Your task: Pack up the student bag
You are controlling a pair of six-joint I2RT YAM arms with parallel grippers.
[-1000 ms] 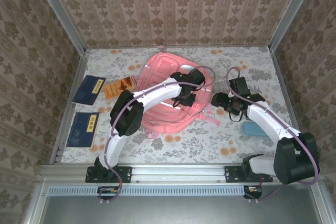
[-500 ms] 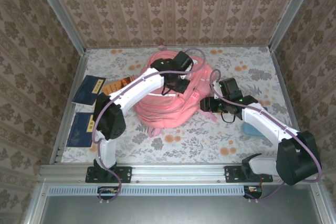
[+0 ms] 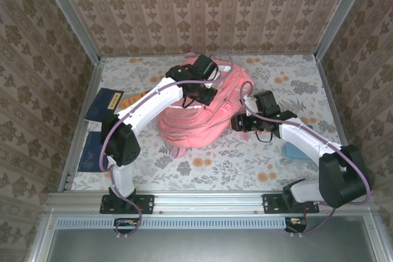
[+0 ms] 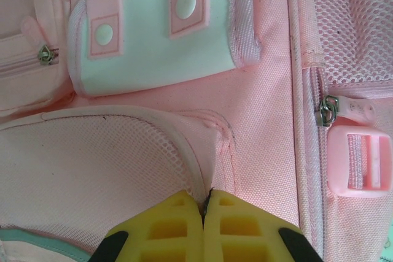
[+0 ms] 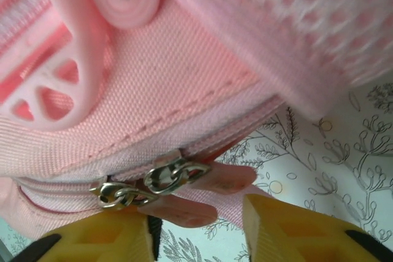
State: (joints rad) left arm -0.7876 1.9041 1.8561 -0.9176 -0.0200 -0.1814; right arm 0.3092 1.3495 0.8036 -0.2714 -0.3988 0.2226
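Zipper pulls (image 5: 161, 181) sit just ahead of right gripper (image 5: 196, 216), tabs lying across gap; fingers apart, nothing clamped. Student bag (image 3: 190, 124) on table (image 3: 276, 164), between 2 arms. Farther back, left gripper (image 4: 206, 199) pinched closed on bag's mesh-pocket seam.

student bag (image 3: 196, 124) ctr of table (image 3: 245, 164) | books (image 3: 101, 104) L of it | case (image 3: 295, 151) R, nearer front

On the near side of the student bag (image 3: 196, 121) the tabletop (image 3: 209, 167) lies bare, as does the table's far right corner. Left of the bag, a far navy book (image 3: 103, 105), a near navy book (image 3: 89, 151) and an orange booklet (image 3: 127, 100) block the way, with the left arm (image 3: 144, 110) slanting above them. A teal case (image 3: 298, 150) and the right arm (image 3: 304, 138) crowd the bag's right side.
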